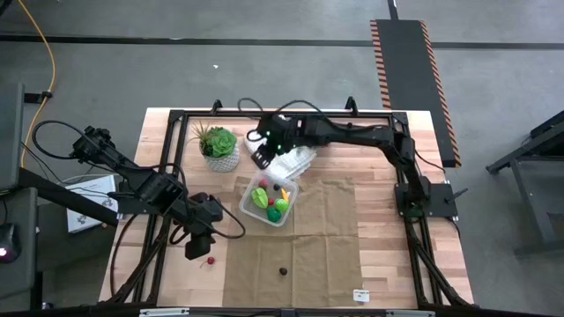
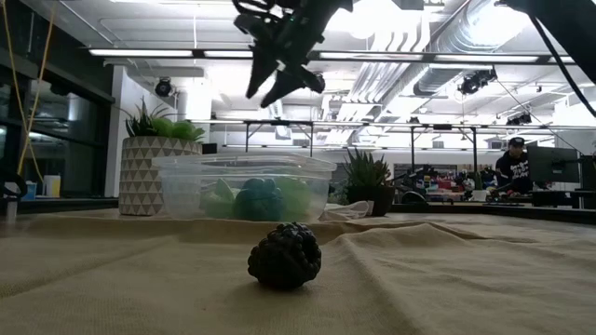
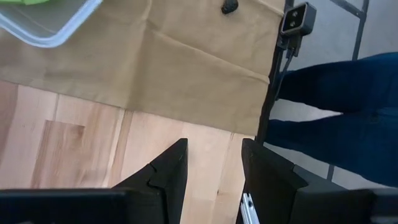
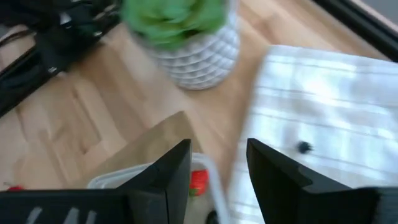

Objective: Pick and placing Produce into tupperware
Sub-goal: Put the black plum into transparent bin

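Over the far edge of the clear plastic container (image 1: pixel 270 199), the right gripper (image 1: pixel 262 157) hangs in the air, its two dark fingers (image 4: pixel 174 174) spread apart with nothing between them. From table height I see it well above the container's rim, fingers pointing down. Its wrist view looks past the fingers at the container's corner, a bit of red produce inside, a white wrinkly cloth (image 4: pixel 323 106) just beside it, and the white patterned pot of a leafy plant (image 1: pixel 218 147) to the left.

The container sits near the middle of the table on a tan cloth (image 1: pixel 308 255), at the cloth's far left corner. Inside it lie several toy fruits and vegetables: bright green pieces (image 1: pixel 263 198), something red and something yellow-orange. From the low view the green pieces show through the clear wall (image 2: pixel 244 189).

Two pieces remain outside. A dark brown knobbly one (image 2: pixel 285 255) rests on the cloth at the near side, well apart from the container. A small red one (image 1: pixel 209 260) lies on bare wood left of the cloth, below the left gripper (image 1: pixel 194 248).

That left gripper hovers at the near left of the table, its fingers (image 3: pixel 169 171) parted and empty, bare wood between them. A person's dark blue trouser leg (image 3: pixel 336 118) shows beyond the table frame.
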